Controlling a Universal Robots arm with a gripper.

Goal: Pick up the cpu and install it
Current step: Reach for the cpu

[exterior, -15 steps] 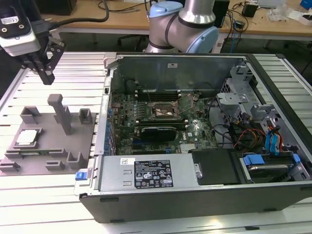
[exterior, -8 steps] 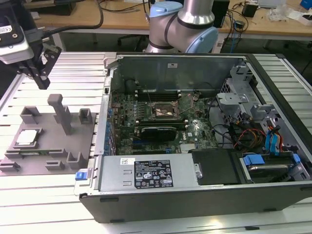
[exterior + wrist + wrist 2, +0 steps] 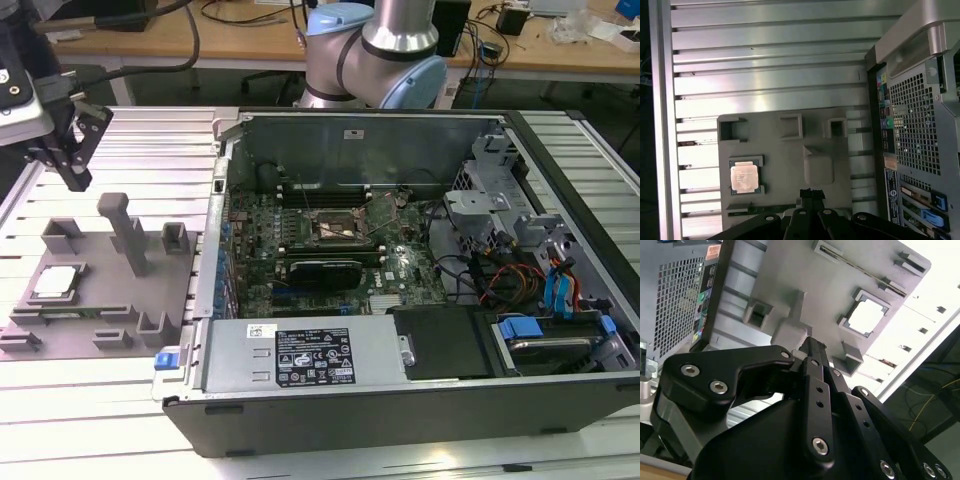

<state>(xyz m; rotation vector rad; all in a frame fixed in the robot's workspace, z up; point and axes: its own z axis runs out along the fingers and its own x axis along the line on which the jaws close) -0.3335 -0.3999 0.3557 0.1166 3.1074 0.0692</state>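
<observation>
Now, gripper (image 3: 76,180): fingers together, empty, hanging above the table, well apart from the cpu.
Cpu (image 3: 55,283): lying flat in a pocket of the grey fixture tray (image 3: 100,310), untouched.
Pick-up, judged: needs jaws spread, squared to the chip's edges, a straight descent.
Obstruction: upright post (image 3: 123,232) on the tray, near the pocket.
Surroundings: open computer case (image 3: 420,400) beside the tray; socket (image 3: 335,228) inside.
</observation>
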